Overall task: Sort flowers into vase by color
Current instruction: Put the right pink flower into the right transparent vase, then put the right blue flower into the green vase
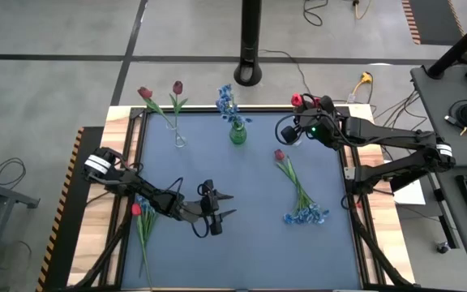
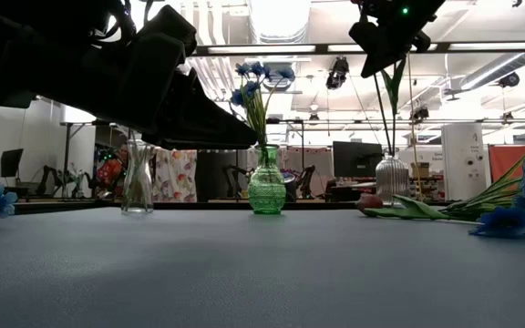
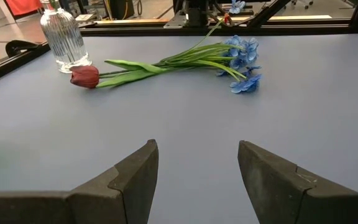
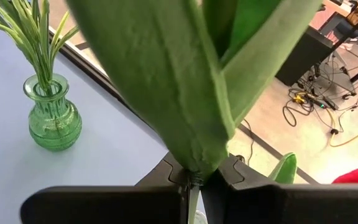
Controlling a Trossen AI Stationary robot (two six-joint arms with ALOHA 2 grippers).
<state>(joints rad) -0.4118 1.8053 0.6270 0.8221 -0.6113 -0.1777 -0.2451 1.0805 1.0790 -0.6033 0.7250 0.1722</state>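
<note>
Nearest the lens, in the right wrist view, a broad green leaf and stem (image 4: 191,93) fill the frame, pinched where the two dark fingers meet: the right pincer (image 1: 305,128) is closed on a red tulip (image 1: 298,100), whose bloom shows just past the worktop's far edge at about 1 o'clock in the high view. In the low view the stem hangs down from this pincer into the ribbed clear vase (image 2: 392,178), which stands directly beneath it; that vertical line, stem in vase mouth, is what the coming move seems to turn on. The stem's long axis looks near upright, so letting go would probably serve, though I cannot tell how deep the tip sits in the opening.

The left pincer (image 1: 217,207) hovers over the worktop (image 1: 250,259) at about 7 o'clock, fingers partly open and holding nothing. From it, the loose bundle (image 1: 298,195) of a maroon tulip (image 3: 84,76) and blue sprigs (image 3: 242,62) lies toward 3 o'clock, stems running roughly from 11 to 5 o'clock. The left arm faces it, though the right arm's base is closer.

The green vase (image 1: 237,132) at 12 o'clock already holds blue blossoms (image 1: 229,101); a clear vase (image 1: 179,139) at 11 o'clock holds two dark red tulips (image 1: 160,91). More flowers (image 1: 143,227) lie at 8 o'clock beside the left arm.
</note>
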